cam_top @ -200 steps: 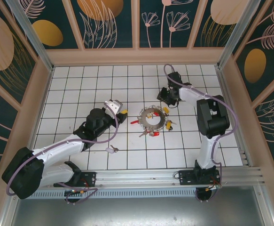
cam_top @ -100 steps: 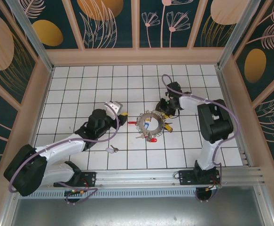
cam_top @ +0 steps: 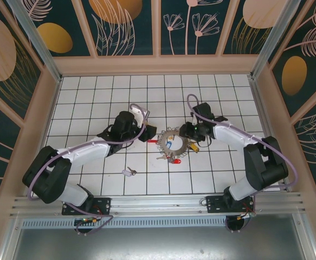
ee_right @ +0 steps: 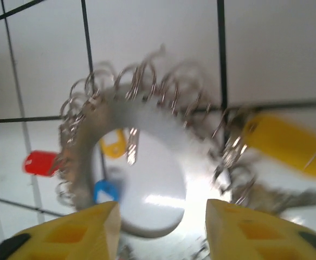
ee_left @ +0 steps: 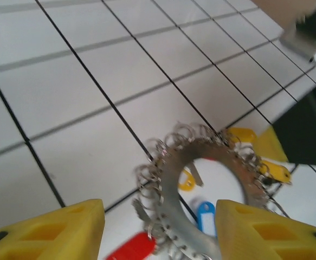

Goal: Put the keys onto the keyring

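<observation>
The keyring point(cam_top: 173, 142) lies flat on the white tiles, a grey-brass band point(ee_left: 171, 187) fringed with small split rings. Keys with red point(cam_top: 153, 141), blue point(cam_top: 170, 144) and yellow point(cam_top: 193, 147) tags hang on it. One loose key point(cam_top: 129, 172) lies apart at the near left. My left gripper point(cam_top: 149, 133) sits at the ring's left edge. Its yellow fingers point(ee_left: 49, 233) stand apart and nothing lies in the gap, so the left gripper point(ee_left: 158, 235) is open. My right gripper point(cam_top: 185, 131) is at the ring's right edge. The right gripper point(ee_right: 160, 230) is open just above the keyring point(ee_right: 84, 157).
The tiled floor point(cam_top: 92, 97) is walled by tan panels on three sides, with a metal rail point(cam_top: 158, 203) along the near edge. Bare tiles stretch behind and to both sides of the ring.
Both arms have closed in on the keyring, the left from the left and the right from behind. Both sets of jaws have widened. The ring shifted slightly.
</observation>
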`<state>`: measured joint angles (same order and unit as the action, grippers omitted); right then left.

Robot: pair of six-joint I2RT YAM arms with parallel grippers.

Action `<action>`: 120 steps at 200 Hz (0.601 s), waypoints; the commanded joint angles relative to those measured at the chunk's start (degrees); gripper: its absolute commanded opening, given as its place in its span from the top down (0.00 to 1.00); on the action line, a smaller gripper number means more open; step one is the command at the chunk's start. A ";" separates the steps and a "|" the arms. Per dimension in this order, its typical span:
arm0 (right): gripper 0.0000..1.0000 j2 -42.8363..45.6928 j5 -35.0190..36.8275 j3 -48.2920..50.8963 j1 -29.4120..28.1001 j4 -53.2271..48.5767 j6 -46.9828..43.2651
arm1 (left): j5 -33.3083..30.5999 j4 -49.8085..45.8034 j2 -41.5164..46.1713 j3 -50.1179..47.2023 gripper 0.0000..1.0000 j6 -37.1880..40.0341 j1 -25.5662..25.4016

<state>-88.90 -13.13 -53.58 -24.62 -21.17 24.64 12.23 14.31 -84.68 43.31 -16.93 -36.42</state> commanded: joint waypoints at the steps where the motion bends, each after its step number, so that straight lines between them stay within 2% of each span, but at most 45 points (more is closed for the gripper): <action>1: 0.49 -5.61 8.65 -4.95 -0.14 -2.66 -12.21 | 1.68 -10.38 -2.17 5.15 0.40 -7.99 0.04; 19: 0.42 -9.04 10.37 -7.23 -0.77 -2.93 -15.54 | 1.50 -20.38 -5.49 10.11 0.39 -13.61 0.72; 31: 0.38 -10.89 10.67 -8.56 -0.78 -3.76 -15.84 | 3.56 -22.60 -7.24 11.06 0.40 -19.26 0.69; 49: 0.41 -12.29 7.35 -8.37 -0.78 -3.39 -14.66 | 11.65 -15.43 -8.00 7.38 0.44 -28.26 0.13; 61: 0.45 -12.42 4.89 -7.62 -0.71 -3.14 -13.29 | 14.83 -9.23 -7.53 4.46 0.45 -32.27 -0.96; 103: 0.48 -8.97 -3.34 -3.56 -0.68 -2.44 -7.90 | 16.69 -3.52 -11.77 4.18 0.43 -36.47 -4.84; 120: 0.49 -6.68 -7.19 -0.63 -1.02 -1.81 -5.17 | 14.52 -4.08 -13.22 4.64 0.43 -37.51 -5.25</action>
<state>-99.66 -12.91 -57.76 -24.97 -22.59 15.09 26.28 7.22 -95.70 47.77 -49.71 -41.34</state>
